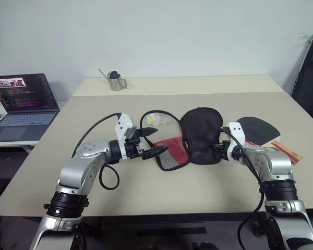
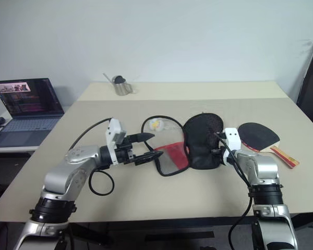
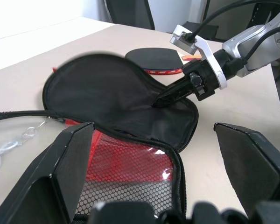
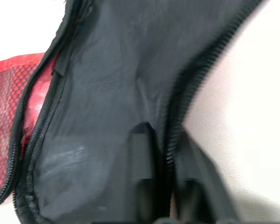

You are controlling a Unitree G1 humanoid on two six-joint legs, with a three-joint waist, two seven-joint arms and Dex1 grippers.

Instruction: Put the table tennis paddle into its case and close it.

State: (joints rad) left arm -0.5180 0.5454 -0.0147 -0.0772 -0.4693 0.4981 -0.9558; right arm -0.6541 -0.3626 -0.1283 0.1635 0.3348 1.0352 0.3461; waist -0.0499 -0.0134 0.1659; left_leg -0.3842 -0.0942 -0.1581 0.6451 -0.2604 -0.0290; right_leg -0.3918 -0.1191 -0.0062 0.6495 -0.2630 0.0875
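Eye views – case (image 1: 201,136): lies open on worktop (image 1: 146,192), black flap propped up, red mesh half (image 1: 172,152) flat beside it. Soft, light, floppy by the look; best taken at the zip rim.
Eye views – paddle (image 1: 256,130): flat on worktop just right of case, apart from it, handle twd right edge. Stiff, light prob.; take by handle.
Eye views – left pincer (image 1: 152,141): wide, empty, just left of mesh half.
L wrist view – right pincer (image 3: 164,99): tips at flap's rim.
R wrist view – right pincer (image 4: 161,179): narrow, one finger each side of the zip edge (image 4: 177,116); firm pinch or letting go, can't tell.
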